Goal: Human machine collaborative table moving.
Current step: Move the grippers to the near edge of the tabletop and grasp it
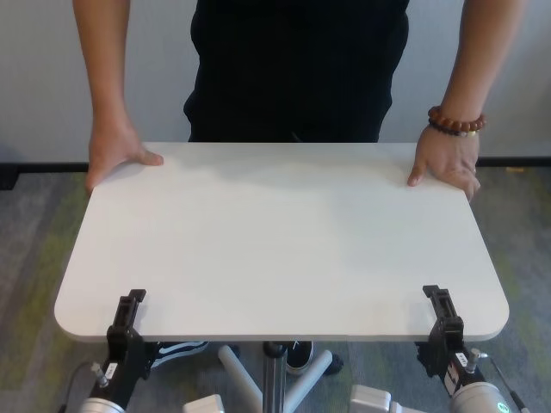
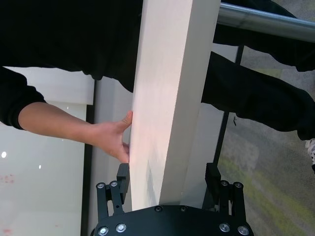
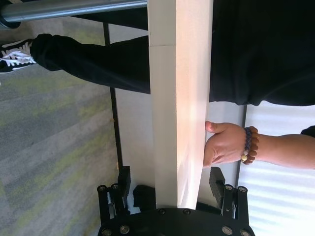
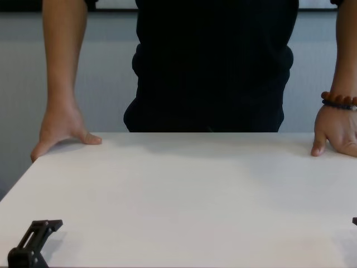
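White rounded-corner tabletop (image 1: 284, 241) on slim metal post (image 1: 274, 379), top surface bare, person's hands on far corners, one (image 1: 116, 159) and braceleted one (image 1: 448, 163), black gripper clamps at near edge, grip open, grey carpet floor (image 1: 34, 241) below
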`<state>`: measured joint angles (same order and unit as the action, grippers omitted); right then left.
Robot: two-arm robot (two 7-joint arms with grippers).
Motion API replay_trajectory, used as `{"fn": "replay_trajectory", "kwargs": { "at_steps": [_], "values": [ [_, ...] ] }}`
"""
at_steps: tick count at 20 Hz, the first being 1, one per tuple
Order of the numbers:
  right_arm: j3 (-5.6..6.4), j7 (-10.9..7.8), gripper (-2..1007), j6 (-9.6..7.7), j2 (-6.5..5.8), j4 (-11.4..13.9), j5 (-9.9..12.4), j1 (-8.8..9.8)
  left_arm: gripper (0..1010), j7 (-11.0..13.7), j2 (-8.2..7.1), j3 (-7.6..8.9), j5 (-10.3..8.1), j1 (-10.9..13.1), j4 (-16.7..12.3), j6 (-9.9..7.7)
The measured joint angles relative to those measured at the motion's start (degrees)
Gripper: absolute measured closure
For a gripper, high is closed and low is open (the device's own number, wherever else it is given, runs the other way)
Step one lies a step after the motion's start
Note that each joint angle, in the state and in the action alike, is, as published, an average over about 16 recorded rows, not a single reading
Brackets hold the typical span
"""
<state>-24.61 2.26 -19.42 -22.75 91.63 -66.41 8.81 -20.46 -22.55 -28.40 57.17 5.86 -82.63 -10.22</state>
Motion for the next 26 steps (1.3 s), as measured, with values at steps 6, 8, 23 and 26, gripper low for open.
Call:
{"fn": "replay_trajectory", "kwargs": {
  "at_steps": [6,8,23,26],
  "values": [
    [-0.08,0.05,0,-0.06,-0.06,0.0,-0.1,-0.04,10,0.0,0.00,0.00,0.00,0.0,0.0,0.00],
    [-0.10,0.06,0,-0.08,-0.07,-0.1,-0.1,-0.05,10,0.0,0.00,0.00,0.00,0.0,0.0,0.00],
    [-0.17,0.11,0,-0.13,-0.12,-0.1,-0.2,-0.10,10,0.0,0.00,0.00,0.00,0.0,0.0,0.00],
    [-0.18,0.11,6,-0.14,-0.13,-0.1,-0.2,-0.10,10,0.0,0.00,0.00,0.00,0.0,0.0,0.00]
  ]
}}
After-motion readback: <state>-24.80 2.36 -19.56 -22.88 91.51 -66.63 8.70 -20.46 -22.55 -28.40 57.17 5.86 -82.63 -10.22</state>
